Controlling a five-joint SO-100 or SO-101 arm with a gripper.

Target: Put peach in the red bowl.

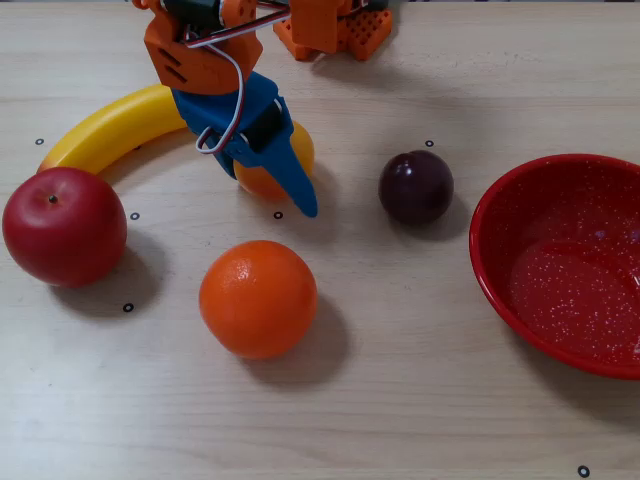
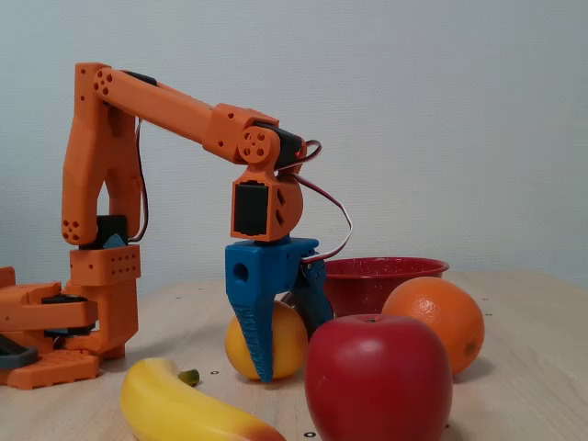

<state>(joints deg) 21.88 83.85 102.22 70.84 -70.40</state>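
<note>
The peach [image 1: 303, 146] is a small yellow-orange fruit resting on the table, mostly covered by the blue gripper [image 1: 268, 186]. In the other fixed view the peach [image 2: 292, 342] sits between the two blue fingers: one finger [image 2: 257, 331] is in front of it and the other behind. The gripper [image 2: 292, 355] is closed around the peach, its front fingertip down at the table. The red bowl [image 1: 492, 262] stands empty at the right, and its rim [image 2: 386, 268] shows behind the arm.
An orange [image 1: 258, 298] lies just in front of the peach. A dark plum [image 1: 416, 186] sits between the peach and the bowl. A red apple [image 1: 64, 226] and a banana [image 1: 115, 125] are at the left. The arm's base [image 1: 330, 30] is at the far edge.
</note>
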